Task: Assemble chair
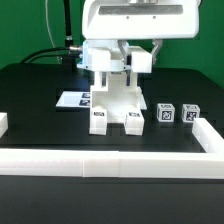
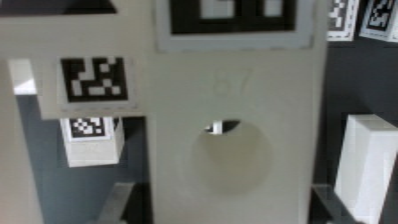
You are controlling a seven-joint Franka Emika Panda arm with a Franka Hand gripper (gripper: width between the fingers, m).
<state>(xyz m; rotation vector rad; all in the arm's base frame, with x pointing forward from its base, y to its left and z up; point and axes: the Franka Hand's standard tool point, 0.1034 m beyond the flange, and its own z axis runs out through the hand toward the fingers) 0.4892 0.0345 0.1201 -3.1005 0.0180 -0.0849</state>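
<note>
A separate white part is held by the gripper above the half-built chair [image 1: 115, 100]; two tagged blocks [image 1: 165, 113] are seen apart on the exterior view's right.

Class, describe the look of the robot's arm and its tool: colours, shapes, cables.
The arm is glossy white, a broad rounded housing with a dark grey strip across its front. Black cables hang beside it. The tool has a white blocky body; its fingers look dark grey.
</note>
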